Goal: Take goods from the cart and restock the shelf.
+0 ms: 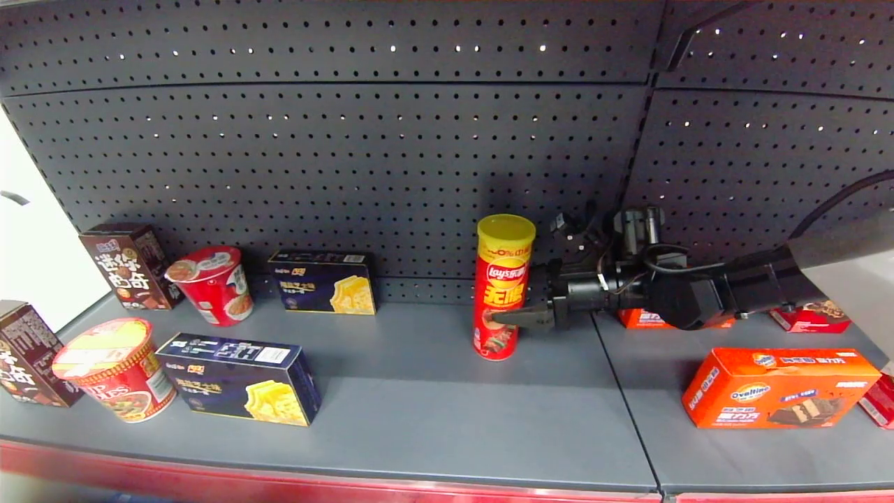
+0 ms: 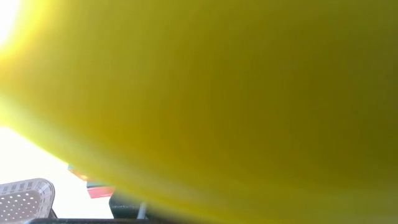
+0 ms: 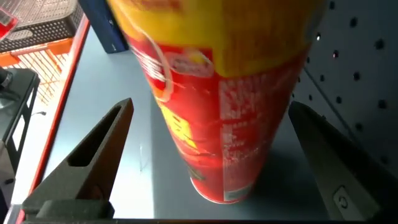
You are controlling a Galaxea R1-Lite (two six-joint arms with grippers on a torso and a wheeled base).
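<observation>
A tall chips can (image 1: pixel 503 293) with a yellow lid and red body stands upright on the grey shelf (image 1: pixel 419 405), near the pegboard back wall. My right gripper (image 1: pixel 508 311) reaches in from the right and is open around the can's lower half. In the right wrist view the can (image 3: pixel 224 93) stands between the two black fingers (image 3: pixel 93 155), with a gap showing on each side. A blurred yellow surface (image 2: pixel 217 93) lies right up against the left wrist camera; what it is I cannot tell.
Left of the can stand two dark blue boxes (image 1: pixel 241 377), two red cup noodles (image 1: pixel 115 367) and brown boxes (image 1: pixel 129 265). Orange boxes (image 1: pixel 775 384) lie on the right. A red lip (image 1: pixel 279 482) runs along the shelf front. A wire basket (image 3: pixel 37 25) sits beyond it.
</observation>
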